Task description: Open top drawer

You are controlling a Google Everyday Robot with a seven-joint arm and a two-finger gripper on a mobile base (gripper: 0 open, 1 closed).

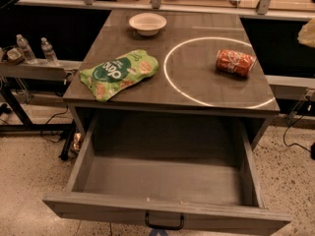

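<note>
Grey table (206,90) holds a green bag (119,73) and a can (235,63). Top drawer (167,181), near, is wide open. Gripper (307,33) sits far right; can't tell if open.

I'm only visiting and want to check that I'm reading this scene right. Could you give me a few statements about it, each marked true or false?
1. The drawer is pulled out. True.
2. The can lies inside the drawer. False: it lies on the tabletop, within the white ring.
3. The bowl sits at the far end of the tabletop. True.
4. The gripper is on the handle. False: it is at the right edge of the view, well away from the handle.
5. The green bag lies left of the ring. True.
</note>
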